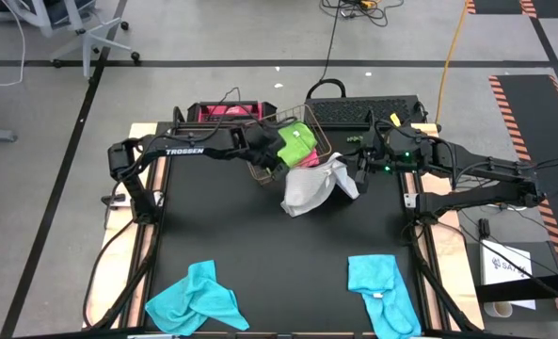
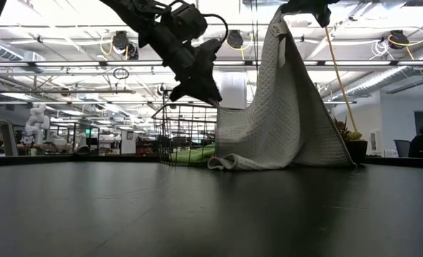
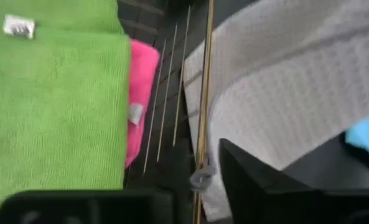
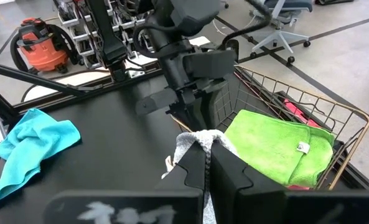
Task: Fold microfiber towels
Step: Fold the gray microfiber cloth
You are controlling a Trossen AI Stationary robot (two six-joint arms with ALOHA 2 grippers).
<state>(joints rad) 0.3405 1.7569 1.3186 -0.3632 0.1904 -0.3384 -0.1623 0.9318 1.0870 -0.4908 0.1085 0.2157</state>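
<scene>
1. Two turquoise towels occupy the near edge of the surface (image 1: 260, 273): one crumpled at near left (image 1: 196, 299), one at near right (image 1: 380, 292). Both lie well apart from either arm and from the action.
2. Light grey towel (image 1: 318, 185), item in hand: it hangs from the right gripper (image 4: 206, 163), whose fingers are pinched shut on its top corner. The long axis runs steeply down from that corner to a bunched hem resting on the surface just beside the basket.
3. Left gripper (image 2: 200, 91): poised at the grey towel's free side edge, over the basket rim, fingers partly drawn in. Whether they have cloth between them cannot be told. It is the nearer arm to that free edge; the edge lies directly ahead of its fingers.
4. Copper wire basket (image 1: 327, 143): touching or nearly touching the grey towel's hem. Judged the chief obstruction, as its rim wires sit right beside the left fingers.
5. Basket contents: lime green towel (image 1: 294, 144) uppermost, pink towel (image 3: 140, 87) beneath and beside it.
</scene>
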